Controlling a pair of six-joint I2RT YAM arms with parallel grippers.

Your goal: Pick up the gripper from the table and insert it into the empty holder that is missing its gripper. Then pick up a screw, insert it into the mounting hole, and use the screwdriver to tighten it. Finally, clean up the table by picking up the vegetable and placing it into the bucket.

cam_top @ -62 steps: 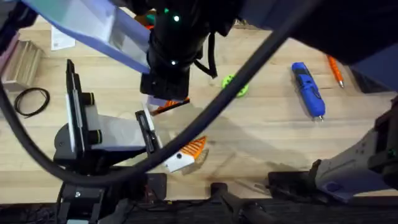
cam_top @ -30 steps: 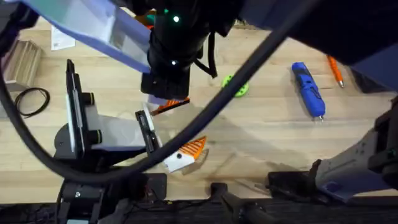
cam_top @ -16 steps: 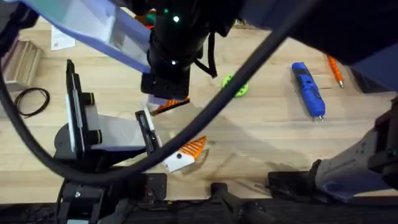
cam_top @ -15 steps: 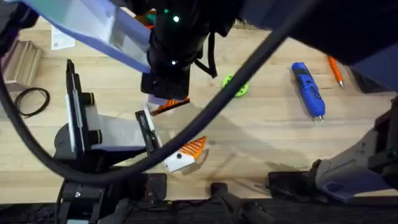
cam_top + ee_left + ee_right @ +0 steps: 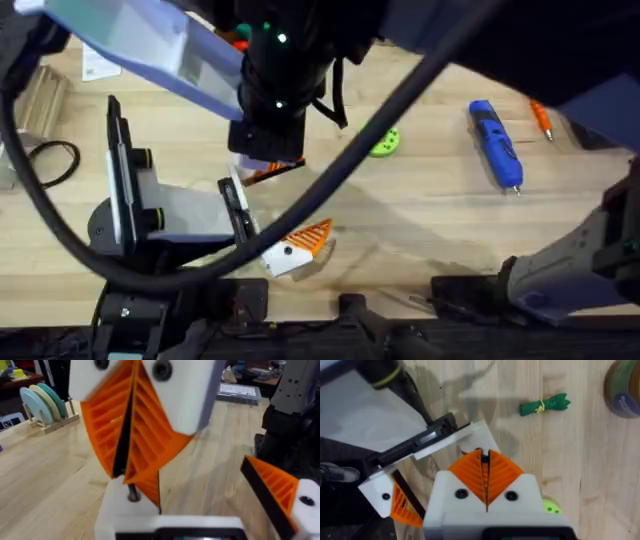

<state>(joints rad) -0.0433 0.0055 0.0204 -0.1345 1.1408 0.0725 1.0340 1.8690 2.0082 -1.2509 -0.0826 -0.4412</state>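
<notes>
Pale wooden table (image 5: 420,215), left gripper open, right gripper shut near the black stand (image 5: 125,215).

Left gripper (image 5: 131,435) well above the boards, orange ribbed pads (image 5: 150,440) spread wide apart; whether anything sits between them, cannot tell. Right gripper (image 5: 486,477) at the left gripper's finger mount, pads closed edge to edge. White finger of the left gripper beside the stand's black jaw, an orange wedge (image 5: 313,236) on it. Blue screwdriver (image 5: 495,145) lying well apart toward the far right, thin orange pen (image 5: 541,118) just beside it. Green disc (image 5: 384,143) on open wood in the middle. Green vegetable (image 5: 545,406) lying near the bucket (image 5: 622,390), not touching. Bare boards between disc and screwdriver. Plate rack (image 5: 45,402) at the table's edge, cluttered room behind.
</notes>
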